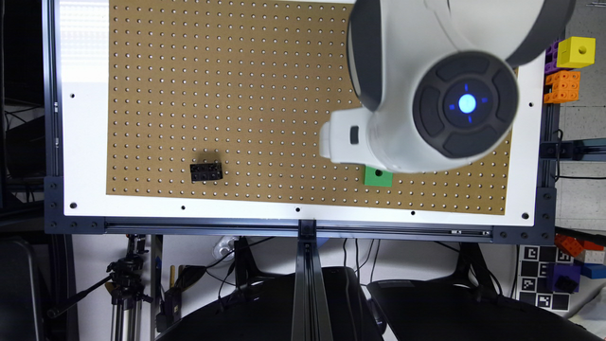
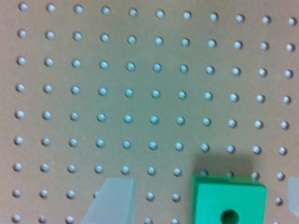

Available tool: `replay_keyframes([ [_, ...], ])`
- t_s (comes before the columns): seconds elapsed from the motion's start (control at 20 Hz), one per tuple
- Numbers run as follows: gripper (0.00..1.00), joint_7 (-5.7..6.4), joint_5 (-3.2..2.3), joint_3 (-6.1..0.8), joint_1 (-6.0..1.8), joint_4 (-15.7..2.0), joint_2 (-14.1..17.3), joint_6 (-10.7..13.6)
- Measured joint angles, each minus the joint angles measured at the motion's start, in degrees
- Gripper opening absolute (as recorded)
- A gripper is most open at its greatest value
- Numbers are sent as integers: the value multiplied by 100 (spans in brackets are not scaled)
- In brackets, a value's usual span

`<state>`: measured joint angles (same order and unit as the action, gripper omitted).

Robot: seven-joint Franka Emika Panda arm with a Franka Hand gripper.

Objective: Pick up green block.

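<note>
Toward the lower right of the exterior frame, the green block (image 1: 378, 176) lies on the pegboard tabletop (image 1: 236, 94), partly under the white arm, well apart from the black studded brick (image 1: 206, 172) at lower left. At the wrist frame's bottom, the fingers (image 2: 114, 200) stand apart, the green block (image 2: 227, 201) between them. Nothing is gripped yet; closing and lifting remain.
</note>
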<state>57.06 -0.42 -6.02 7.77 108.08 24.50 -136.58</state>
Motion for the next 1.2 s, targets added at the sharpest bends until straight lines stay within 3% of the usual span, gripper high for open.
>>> replay_keyframes([
  [0.25,100,12,0,-24,2,-243,162,52],
  [0.4,100,12,0,-24,3,-253,252,34],
  [0.65,100,12,-5,-24,4,-276,669,-302],
  [0.85,100,12,-5,-24,5,-287,774,-345],
  [1.05,100,17,-5,-25,34,-300,904,-475],
  [1.2,100,61,-5,-26,96,-404,963,-478],
])
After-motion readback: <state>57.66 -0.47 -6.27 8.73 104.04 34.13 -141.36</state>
